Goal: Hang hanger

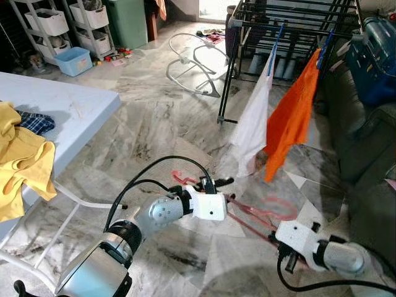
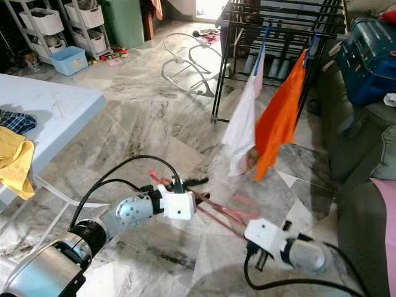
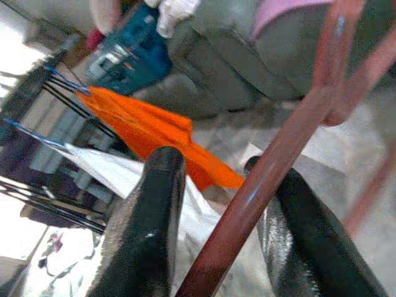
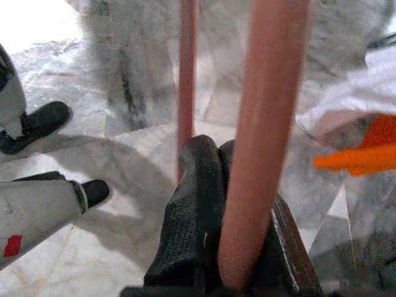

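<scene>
The red hanger (image 1: 250,213) spans both grippers, its long axis running between them. The right gripper (image 4: 238,204) is clamped on one bar; the left gripper (image 3: 232,204) straddles another, fingers narrow. The drying rack (image 1: 291,25) lies well ahead.

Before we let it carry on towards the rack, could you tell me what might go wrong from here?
1. The left claw looks loose around the red hanger, with one bar crossing between its fingers; the right claw seems to pinch it, so that end may slip.
2. The orange garment and white garment already hang on the drying rack; the hanger could snag them.
</scene>
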### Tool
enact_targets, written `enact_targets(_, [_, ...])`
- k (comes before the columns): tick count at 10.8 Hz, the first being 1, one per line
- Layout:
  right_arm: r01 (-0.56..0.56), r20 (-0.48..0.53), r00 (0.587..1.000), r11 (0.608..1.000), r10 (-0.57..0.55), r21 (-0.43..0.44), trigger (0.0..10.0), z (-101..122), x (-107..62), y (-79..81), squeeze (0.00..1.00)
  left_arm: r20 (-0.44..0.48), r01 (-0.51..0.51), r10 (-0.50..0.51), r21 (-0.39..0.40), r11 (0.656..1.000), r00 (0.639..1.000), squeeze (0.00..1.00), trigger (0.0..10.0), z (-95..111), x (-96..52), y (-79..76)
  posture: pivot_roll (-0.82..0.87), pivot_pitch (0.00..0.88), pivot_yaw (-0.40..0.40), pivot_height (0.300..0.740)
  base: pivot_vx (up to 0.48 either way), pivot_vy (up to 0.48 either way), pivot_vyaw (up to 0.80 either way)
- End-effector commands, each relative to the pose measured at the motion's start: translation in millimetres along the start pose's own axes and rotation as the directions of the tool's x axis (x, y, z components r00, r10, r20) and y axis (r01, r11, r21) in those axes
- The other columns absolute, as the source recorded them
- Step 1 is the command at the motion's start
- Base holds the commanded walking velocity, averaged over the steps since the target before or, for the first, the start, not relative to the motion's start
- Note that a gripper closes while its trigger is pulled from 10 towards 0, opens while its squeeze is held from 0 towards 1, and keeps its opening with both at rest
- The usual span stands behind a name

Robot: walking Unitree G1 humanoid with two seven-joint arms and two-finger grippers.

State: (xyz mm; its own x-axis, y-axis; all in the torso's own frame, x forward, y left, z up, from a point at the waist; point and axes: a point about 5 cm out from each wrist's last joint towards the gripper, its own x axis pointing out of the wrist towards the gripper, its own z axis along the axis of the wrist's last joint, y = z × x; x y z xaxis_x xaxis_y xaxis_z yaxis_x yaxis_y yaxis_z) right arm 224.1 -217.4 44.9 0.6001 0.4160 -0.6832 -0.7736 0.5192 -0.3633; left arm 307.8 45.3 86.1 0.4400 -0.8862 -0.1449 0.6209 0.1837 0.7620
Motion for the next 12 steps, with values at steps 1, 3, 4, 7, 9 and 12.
enact_targets(1, [0.004, -0.014, 1.000, 1.000, -0.003, 0.006, 0.0, -3, 0.3, 1.7, 0.00, 0.022, -0.041, 0.041, 0.013, 0.999, 0.999, 1.00, 10.0, 3, 0.0, 9.8, -0.07, 0.045, 0.009, 0.740, 0.000, 0.000, 0.00])
enact_targets(3, [0.120, -0.049, 0.992, 0.984, -0.114, 0.128, 0.0, -15, 9.9, 7.6, 0.00, -0.011, -0.098, 0.097, -0.035, 0.995, 0.995, 1.00, 10.0, -4, -4.8, 10.8, -0.07, 0.036, 0.008, 0.740, 0.000, 0.000, 0.00])
enact_targets(4, [0.142, -0.071, 0.989, 0.977, -0.132, 0.158, 0.0, -21, 13.7, 14.3, 0.00, -0.028, -0.057, 0.055, -0.055, 0.997, 0.998, 1.00, 10.0, -8, -10.0, -0.9, -0.07, 0.031, 0.004, 0.740, 0.000, 0.000, 0.00])
enact_targets(7, [0.194, -0.036, 0.981, 0.970, -0.191, 0.144, 0.0, -9, 14.9, 9.2, 0.00, -0.054, 0.216, -0.221, -0.083, 0.973, 0.974, 1.00, 10.0, -14, -16.6, -40.5, -0.07, 0.023, -0.007, 0.740, 0.000, 0.000, 0.00])
enact_targets(9, [0.258, -0.029, 0.966, 0.958, -0.256, 0.126, 0.0, 1, 9.9, -9.2, 0.00, -0.075, 0.288, -0.290, -0.033, 0.957, 0.954, 1.00, 10.0, -15, -16.5, -45.3, -0.07, 0.014, -0.012, 0.740, 0.000, 0.000, 0.00])
enact_targets(12, [0.326, -0.083, 0.945, 0.928, -0.315, 0.179, 0.0, -4, 12.3, -14.2, 0.00, -0.056, 0.136, -0.138, -0.038, 0.990, 0.989, 1.00, 10.0, -11, -10.2, -30.5, -0.07, 0.000, -0.010, 0.740, 0.000, 0.000, 0.00])
